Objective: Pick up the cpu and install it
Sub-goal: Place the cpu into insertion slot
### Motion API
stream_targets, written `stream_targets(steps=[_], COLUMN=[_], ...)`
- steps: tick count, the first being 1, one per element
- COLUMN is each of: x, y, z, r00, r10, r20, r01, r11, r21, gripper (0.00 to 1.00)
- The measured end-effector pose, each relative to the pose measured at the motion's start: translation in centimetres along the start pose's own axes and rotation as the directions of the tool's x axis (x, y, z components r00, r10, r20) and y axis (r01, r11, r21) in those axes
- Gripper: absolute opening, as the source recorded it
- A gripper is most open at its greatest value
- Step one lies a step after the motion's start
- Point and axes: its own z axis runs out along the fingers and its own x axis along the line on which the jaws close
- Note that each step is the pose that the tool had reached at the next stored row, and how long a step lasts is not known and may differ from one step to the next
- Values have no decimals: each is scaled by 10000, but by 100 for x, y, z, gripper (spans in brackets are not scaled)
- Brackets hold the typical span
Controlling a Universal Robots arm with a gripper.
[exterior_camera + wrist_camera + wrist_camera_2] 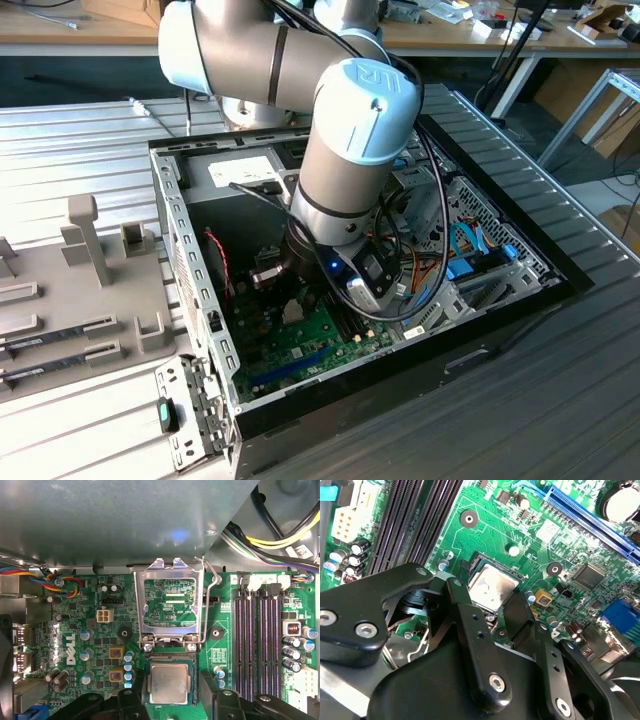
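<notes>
Cpu (170, 682) sat in mobo socket (170, 658), btwn pincer (172, 690) fingers (131, 700); pincer released, fingers just clear each side. Retention frame (170, 570) stood open beyond.

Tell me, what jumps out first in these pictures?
A grey-and-blue robot arm plunges into an open computer case in the exterior view. In the first wrist view its black gripper sits at the silver cpu lying in the green motherboard's socket, beside the flipped-open metal frame.
</notes>
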Motion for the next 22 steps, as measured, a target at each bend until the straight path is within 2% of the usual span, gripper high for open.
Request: stream_targets(steps=[8, 11, 18, 20, 22], x=[-28, -45, -143, -135, -40], y=[0, 1, 2, 2, 0], z=[-2, -3, -6, -6, -3], r00=[10000, 10000, 10000, 10000, 10000], r10=[-21, -39, -36, -40, -39], r20=[-4, -4, -10, -4, 1], r01=[21, 39, 37, 40, 39], r11=[10000, 9999, 9999, 9999, 9999], r21=[50, 112, 121, 124, 128], gripper=[55, 55, 55, 55, 55])
